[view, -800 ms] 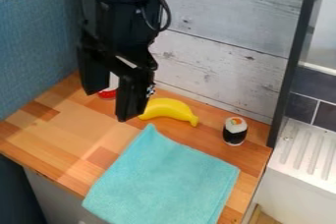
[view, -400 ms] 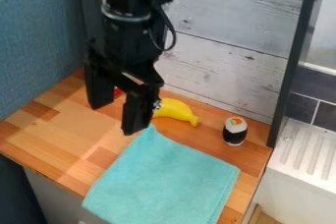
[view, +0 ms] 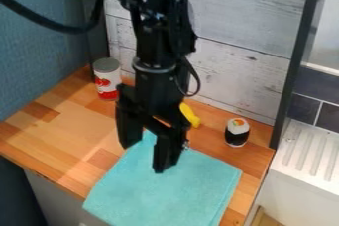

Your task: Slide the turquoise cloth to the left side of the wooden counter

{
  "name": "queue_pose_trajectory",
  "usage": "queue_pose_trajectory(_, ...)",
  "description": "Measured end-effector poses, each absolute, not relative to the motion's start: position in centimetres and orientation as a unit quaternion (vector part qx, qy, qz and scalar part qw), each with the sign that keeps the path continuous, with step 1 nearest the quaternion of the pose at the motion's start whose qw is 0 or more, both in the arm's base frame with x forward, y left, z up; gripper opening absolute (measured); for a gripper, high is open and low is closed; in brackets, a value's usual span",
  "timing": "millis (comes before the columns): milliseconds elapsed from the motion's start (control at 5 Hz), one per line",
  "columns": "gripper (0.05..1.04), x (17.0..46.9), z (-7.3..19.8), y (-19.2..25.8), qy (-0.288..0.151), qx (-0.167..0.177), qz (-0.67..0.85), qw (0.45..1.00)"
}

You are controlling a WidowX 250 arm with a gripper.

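the cloth [view: 192,190] lies at the front of the counter [view: 66,126]. behind it, from left to right, are the can [view: 107,79], the banana [view: 191,115] and the sushi [view: 237,132], all apart. the wall [view: 245,74] runs behind them; the sink [view: 308,165] is right of the counter.

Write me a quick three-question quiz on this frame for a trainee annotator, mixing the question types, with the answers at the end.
1. True or false: the fingers of the gripper are spread apart.
2. Which thing stands nearest the ribbed white surface at the right?
A) the can
B) the sushi roll
C) the banana
3. Fill in the colour: the cloth on the wooden counter is ____.

Key: 1 true; 2 B; 3 turquoise.
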State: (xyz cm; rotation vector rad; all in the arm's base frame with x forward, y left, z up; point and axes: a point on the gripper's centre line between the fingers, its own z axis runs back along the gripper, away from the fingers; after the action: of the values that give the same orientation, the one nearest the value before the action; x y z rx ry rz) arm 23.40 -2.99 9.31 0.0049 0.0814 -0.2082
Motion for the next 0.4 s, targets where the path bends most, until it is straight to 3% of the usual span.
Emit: queue_pose_trajectory(400,1.007,23.6,5.5,-3.6,0.069,-0.012,-0.093,0.993)
